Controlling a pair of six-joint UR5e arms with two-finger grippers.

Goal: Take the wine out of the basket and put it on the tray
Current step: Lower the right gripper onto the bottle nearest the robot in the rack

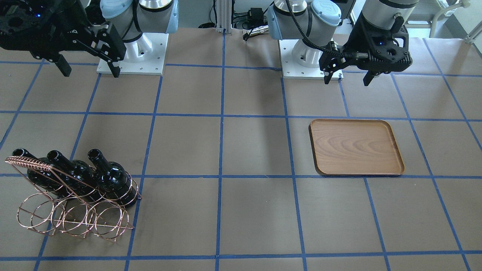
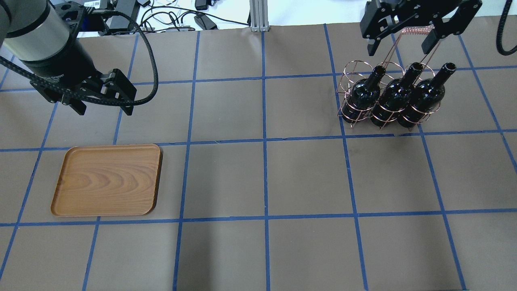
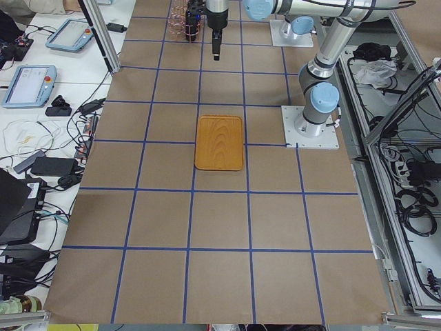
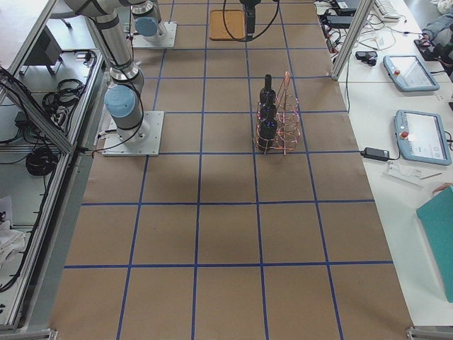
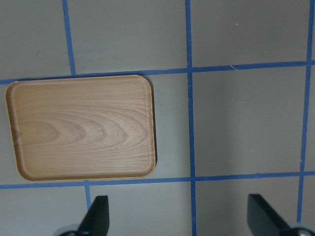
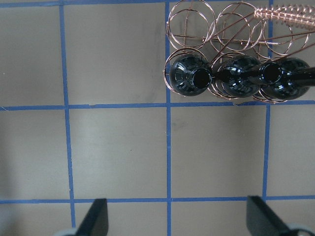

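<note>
- Step in hand, by my reading: the opening reach. All three glossy, near-black glass wine bottles (image 2: 394,97) stand in the copper-coloured thin-wire basket (image 1: 75,220), in its row nearer the robot. The flat, brown wooden tray with rounded corners (image 2: 107,180) lies bare, well apart on the robot's left side of the brown, blue-taped worktop (image 2: 226,182).
- Your right gripper (image 2: 399,48) hangs high, short of the basket, its fingers (image 6: 96,219) spread wide and holding nothing. In its wrist view the bottle mouths sit near the top edge, ahead of the fingers.
- Your left gripper (image 2: 104,108) hovers high near the tray, fingers (image 5: 98,216) likewise spread and empty.
- Each bottle stands upright: long axis vertical, slim open neck pointing straight up, base down in its ring. The three stand close side by side.
- Next, you would likely bring the right arm forward and down until the fingers straddle one neck, then close. Lift straight up along that axis so the body clears its ring.
- Mind the coil-wrapped bar handle (image 1: 28,162) above the rack; an end bottle looks the easier pick.
</note>
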